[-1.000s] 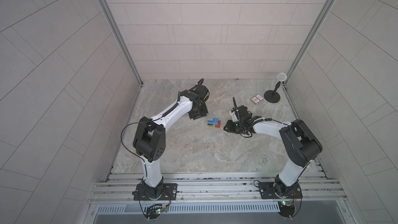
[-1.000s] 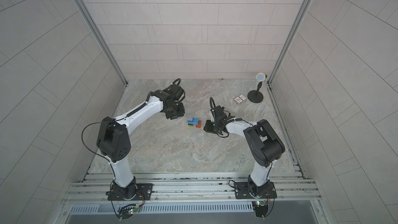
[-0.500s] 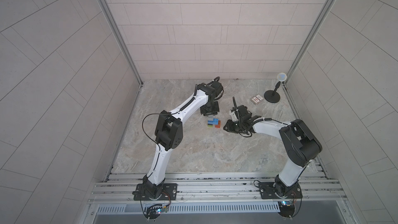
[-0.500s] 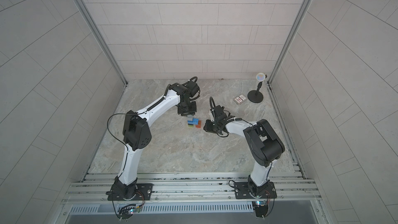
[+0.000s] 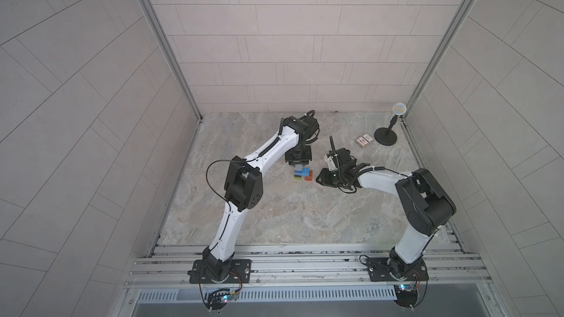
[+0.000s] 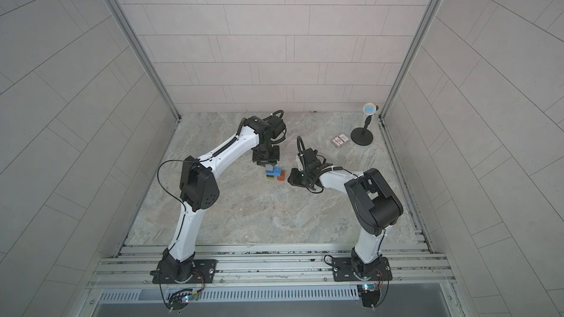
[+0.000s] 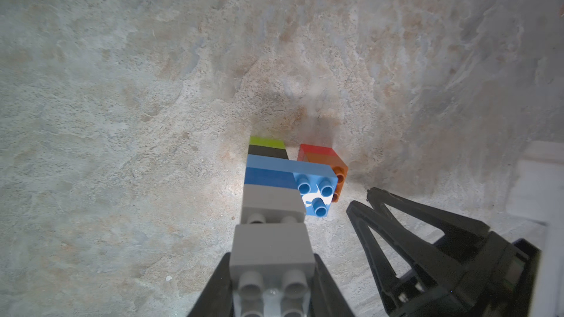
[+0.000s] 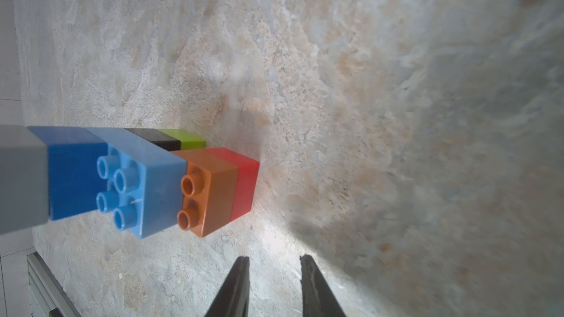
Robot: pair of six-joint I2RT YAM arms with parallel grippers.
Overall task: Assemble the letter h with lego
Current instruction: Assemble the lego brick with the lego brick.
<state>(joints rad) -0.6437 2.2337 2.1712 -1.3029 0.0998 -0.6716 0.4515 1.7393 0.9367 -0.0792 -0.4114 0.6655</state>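
lower centre, the left end effector [image 7: 271,288] is pinching a grey studded plastic brick [image 7: 271,251] just over the multicoloured brick letter h [image 7: 274,178] standing mid-frame on the marbled desk [image 7: 122,86]; beside it, the right end effector [image 8: 273,260] is standing spread and empty.

Grey brick [image 7: 271,251], lime brick [image 7: 266,142], red brick [image 7: 316,149]

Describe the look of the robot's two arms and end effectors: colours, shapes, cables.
The left arm and right arm have white links, bulky black joints and looping black cables. The left end effector and right end effector each have two tapering black fingers.
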